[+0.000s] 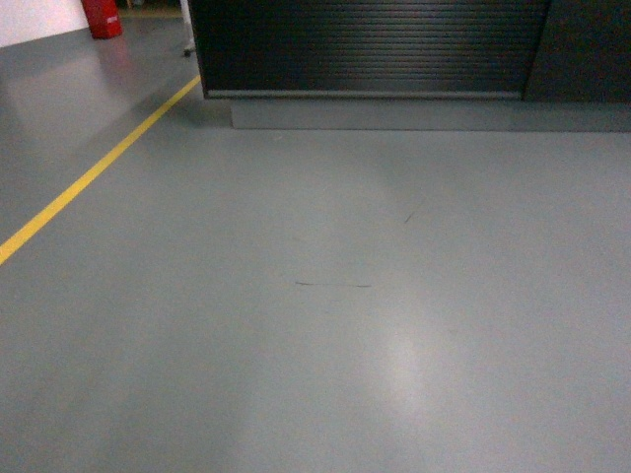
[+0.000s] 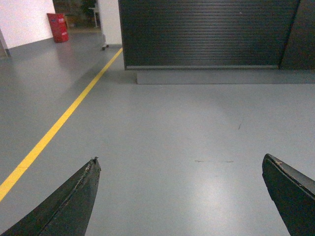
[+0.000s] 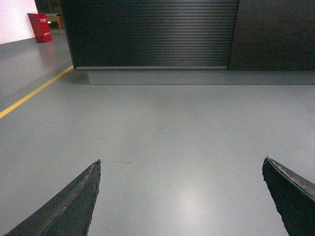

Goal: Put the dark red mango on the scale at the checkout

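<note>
Both grippers, left gripper (image 2: 182, 196) and right gripper (image 3: 182, 196), spread wide, empty; checkout (image 1: 370, 49) at 12 o'clock; mango unseen, likely slick, bruisable, so grasp mid-body.

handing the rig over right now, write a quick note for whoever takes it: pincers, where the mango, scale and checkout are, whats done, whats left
Left pincer: open, empty, pointing at bare floor.
Right pincer: open, empty, also over bare floor.
Checkout: straight ahead across the grey floor; only its ribbed black front and grey base show. Its top is out of frame.
Mango and scale: not in any view.
Other marks: yellow floor line to the left, red container far left.
Done: nothing visible; no fruit is held.
Left: find and pick up the mango, reach the counter, find the scale, set the mango on it.
</note>
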Controlling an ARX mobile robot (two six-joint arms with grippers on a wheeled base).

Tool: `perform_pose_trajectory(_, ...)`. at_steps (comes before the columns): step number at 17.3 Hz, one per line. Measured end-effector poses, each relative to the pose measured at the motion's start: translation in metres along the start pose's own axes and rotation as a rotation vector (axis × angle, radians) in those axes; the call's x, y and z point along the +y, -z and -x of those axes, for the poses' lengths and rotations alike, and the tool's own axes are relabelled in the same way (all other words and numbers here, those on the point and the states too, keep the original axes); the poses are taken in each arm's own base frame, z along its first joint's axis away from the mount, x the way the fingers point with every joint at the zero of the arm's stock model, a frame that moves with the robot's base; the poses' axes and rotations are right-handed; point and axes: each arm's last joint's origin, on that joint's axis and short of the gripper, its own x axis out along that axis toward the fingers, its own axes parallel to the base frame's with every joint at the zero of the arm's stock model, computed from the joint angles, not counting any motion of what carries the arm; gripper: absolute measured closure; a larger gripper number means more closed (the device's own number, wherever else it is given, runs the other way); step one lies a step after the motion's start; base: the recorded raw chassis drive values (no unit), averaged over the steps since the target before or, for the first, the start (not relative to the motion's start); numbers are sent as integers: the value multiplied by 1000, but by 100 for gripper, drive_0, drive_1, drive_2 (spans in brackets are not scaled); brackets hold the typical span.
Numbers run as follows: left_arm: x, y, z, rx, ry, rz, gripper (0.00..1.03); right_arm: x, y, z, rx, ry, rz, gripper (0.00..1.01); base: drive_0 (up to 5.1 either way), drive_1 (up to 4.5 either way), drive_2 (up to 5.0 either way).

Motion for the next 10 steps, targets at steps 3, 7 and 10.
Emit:
perform_pose_trajectory(3,0,0,0,0,0,0,5,0,0,0,0,0,0,3,0,0,0)
perform_pose_trajectory(7,0,0,0,0,0,0,5,0,0,0,0,0,0,3,0,0,0)
perform_pose_trajectory(10,0,0,0,0,0,0,5,0,0,0,0,0,0,3,0,0,0)
